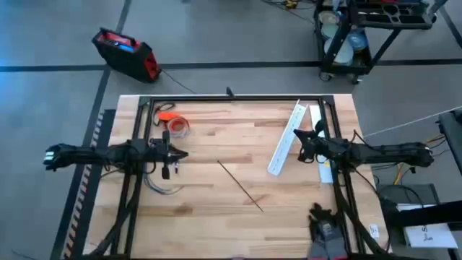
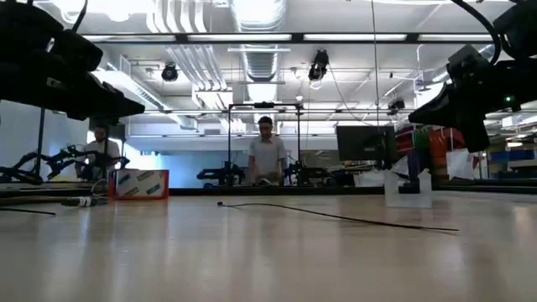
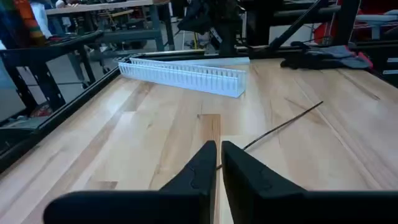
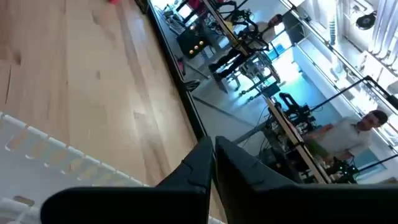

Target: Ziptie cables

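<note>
The cables (image 1: 162, 186), thin blue and dark wires, lie loose on the wooden table below my left arm. The ziptie (image 1: 240, 185) is a thin dark strip lying slantwise on the table's middle; it also shows in the low view (image 2: 336, 216) and the left wrist view (image 3: 283, 124). My left gripper (image 1: 173, 154) hangs shut above the table's left part, between the cables and the ziptie's far end, with nothing in it (image 3: 219, 163). My right gripper (image 1: 303, 144) hangs shut above the right part, beside the white slotted channel, and holds nothing (image 4: 213, 155).
A long white slotted channel (image 1: 287, 139) lies slantwise at the right, under my right gripper. An orange tape roll (image 1: 175, 124) sits at the far left. A black frame (image 1: 231, 99) borders the table. People are in the room beyond (image 2: 267, 151).
</note>
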Motion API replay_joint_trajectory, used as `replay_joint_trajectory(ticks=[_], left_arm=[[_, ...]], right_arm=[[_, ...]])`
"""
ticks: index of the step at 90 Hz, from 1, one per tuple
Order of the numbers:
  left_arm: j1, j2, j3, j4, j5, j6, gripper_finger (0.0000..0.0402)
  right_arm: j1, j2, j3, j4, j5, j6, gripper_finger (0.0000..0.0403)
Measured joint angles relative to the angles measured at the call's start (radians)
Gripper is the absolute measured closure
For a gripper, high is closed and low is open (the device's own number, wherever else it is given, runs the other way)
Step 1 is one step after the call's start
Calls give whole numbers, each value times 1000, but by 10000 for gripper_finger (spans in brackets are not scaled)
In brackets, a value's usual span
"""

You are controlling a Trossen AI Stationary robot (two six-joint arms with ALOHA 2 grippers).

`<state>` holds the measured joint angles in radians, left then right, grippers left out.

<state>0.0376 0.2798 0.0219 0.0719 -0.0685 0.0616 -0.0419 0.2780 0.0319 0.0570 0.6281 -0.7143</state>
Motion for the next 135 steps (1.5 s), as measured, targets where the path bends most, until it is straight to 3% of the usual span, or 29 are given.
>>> replay_joint_trajectory(ticks=[113, 117, 129, 135], left_arm=[[0, 0, 0, 14, 1, 3, 388], [-1, 1, 0, 41, 5, -65, 388], [-2, 6, 2, 113, 43, -498, 388], [-2, 7, 2, 138, 27, -564, 388]], right_arm=[[0, 0, 0, 0, 0, 0, 396], [0, 0, 0, 0, 0, 0, 396], [0, 0, 0, 0, 0, 0, 396], [0, 0, 0, 0, 0, 0, 396]])
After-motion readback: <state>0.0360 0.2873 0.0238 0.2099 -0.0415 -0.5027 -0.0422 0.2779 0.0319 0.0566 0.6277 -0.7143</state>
